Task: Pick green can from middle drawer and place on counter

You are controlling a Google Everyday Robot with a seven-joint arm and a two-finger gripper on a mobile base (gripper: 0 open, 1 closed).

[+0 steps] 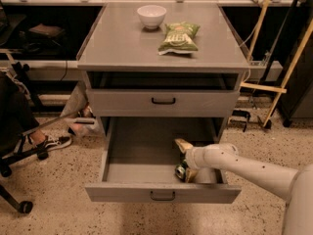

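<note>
The middle drawer (142, 153) is pulled out, grey with a dark handle on its front. The green can (181, 171) lies on the drawer floor near the front right. My gripper (185, 160) reaches in from the right on a white arm and sits right at the can. It is open, with one tan finger (183, 145) behind the can and the other close by its right side. The counter (122, 43) is the grey cabinet top above.
A white bowl (151, 15) and a green-and-white snack bag (179, 36) rest on the counter. A shut grey drawer front (163, 102) is above the open drawer. A chair wheel (24, 207) and a shoe (49, 142) are at the left, wooden poles (288, 72) at the right.
</note>
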